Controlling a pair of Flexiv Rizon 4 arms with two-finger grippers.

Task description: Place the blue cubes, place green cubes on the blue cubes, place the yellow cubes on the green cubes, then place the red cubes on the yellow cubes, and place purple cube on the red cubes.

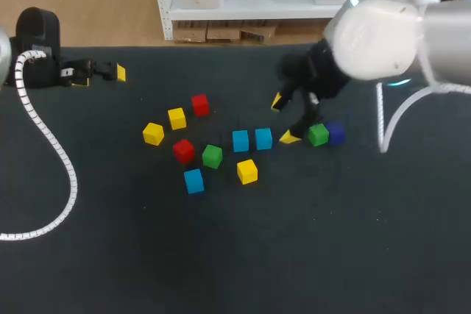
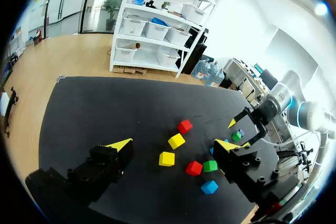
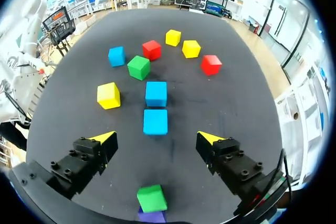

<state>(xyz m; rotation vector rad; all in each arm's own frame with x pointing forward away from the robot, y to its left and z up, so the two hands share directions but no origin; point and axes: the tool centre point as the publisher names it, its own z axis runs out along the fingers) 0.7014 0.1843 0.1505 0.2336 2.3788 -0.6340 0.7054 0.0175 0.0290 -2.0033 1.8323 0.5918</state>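
My right gripper (image 1: 285, 119) hangs open over the table's right middle, nothing between its fingers. In the right wrist view, a green cube (image 3: 151, 198) lies under the right gripper (image 3: 156, 138) with the purple cube (image 3: 152, 216) touching it behind. Two blue cubes (image 3: 155, 121) (image 3: 156, 93) sit in a row ahead of the fingers. Further out lie a third blue cube (image 1: 193, 180), a second green cube (image 1: 212, 156), two red cubes (image 1: 183, 151) (image 1: 199, 104) and three yellow cubes (image 1: 247, 171) (image 1: 154, 133) (image 1: 176, 118). My left gripper (image 1: 101, 73) rests open at the far left, away from every cube.
A white ribbed cable (image 1: 55, 154) snakes across the left side of the dark table (image 1: 309, 240). Another white cable (image 1: 388, 126) loops down beside my right arm. All cubes lie singly on the mat; none is stacked.
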